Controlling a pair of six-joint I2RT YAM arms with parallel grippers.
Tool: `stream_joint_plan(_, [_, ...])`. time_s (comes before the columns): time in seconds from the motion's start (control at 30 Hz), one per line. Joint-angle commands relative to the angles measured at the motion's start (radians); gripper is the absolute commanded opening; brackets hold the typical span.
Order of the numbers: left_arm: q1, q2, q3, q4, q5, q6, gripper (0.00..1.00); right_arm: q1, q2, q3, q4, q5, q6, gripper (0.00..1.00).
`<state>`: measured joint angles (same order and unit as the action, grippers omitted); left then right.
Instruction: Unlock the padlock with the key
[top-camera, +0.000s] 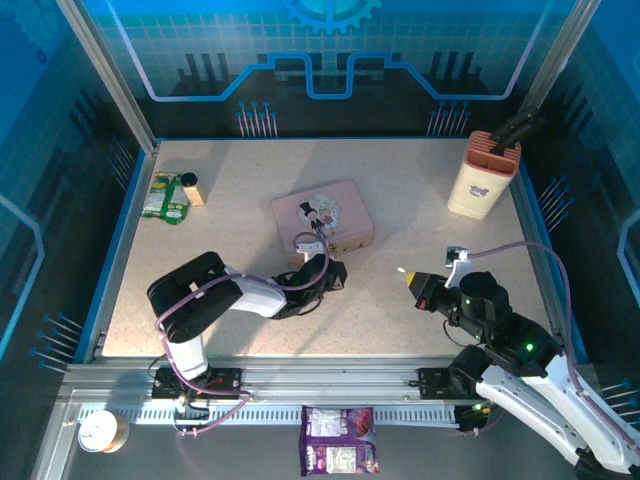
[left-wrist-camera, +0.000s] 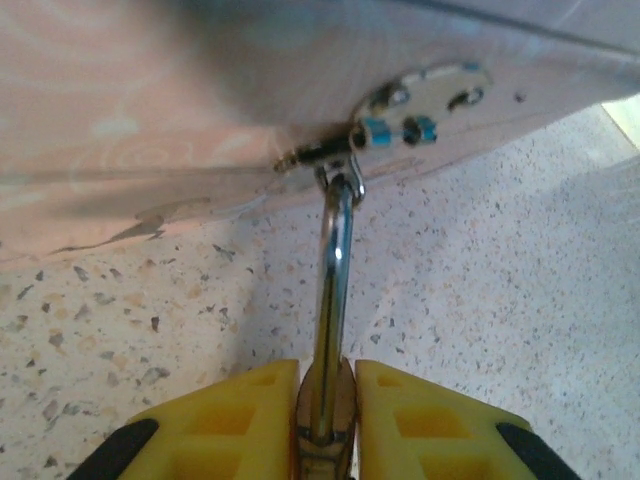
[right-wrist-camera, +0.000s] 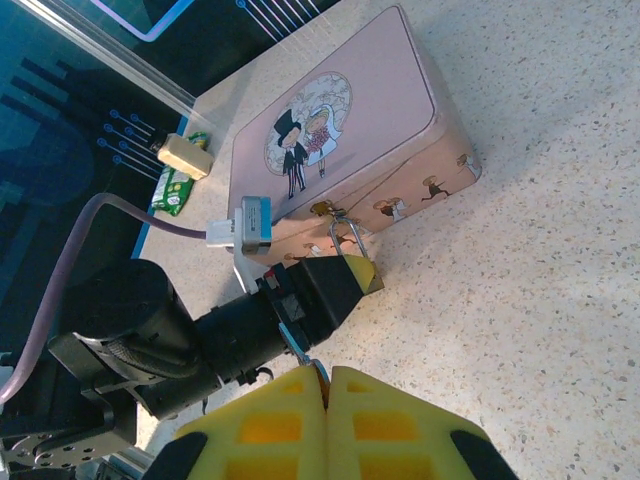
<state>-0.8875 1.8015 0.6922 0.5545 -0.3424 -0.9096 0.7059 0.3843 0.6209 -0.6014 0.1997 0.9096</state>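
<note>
The left gripper (left-wrist-camera: 327, 388) is opening around the body of the padlock (left-wrist-camera: 330, 310). Its thin shackle (left-wrist-camera: 338, 215) hangs through the hasp (left-wrist-camera: 420, 100) on the front of the pink tin (left-wrist-camera: 140, 110). The right gripper (right-wrist-camera: 327, 385) pinches the key (right-wrist-camera: 312, 362) — only a grey sliver shows. Both look light, stiff and slippery (the key probably doesn't bend easily), so I would hold the brass body firmly, not the shackle.
</note>
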Motion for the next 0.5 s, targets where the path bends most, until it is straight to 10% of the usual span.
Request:
stream_joint_plan(0.0, [-0.016,-0.015,-0.025,0.009,0.019,0.034,0.26,-0.008,0.004,-0.008,0.034,-0.011,0.017,0.0])
stream_joint_plan(0.47, [0.044,0.016,0.026,-0.064,0.023,0.177,0.47,-0.008,0.006,-0.004,0.036,-0.019,0.018,0.0])
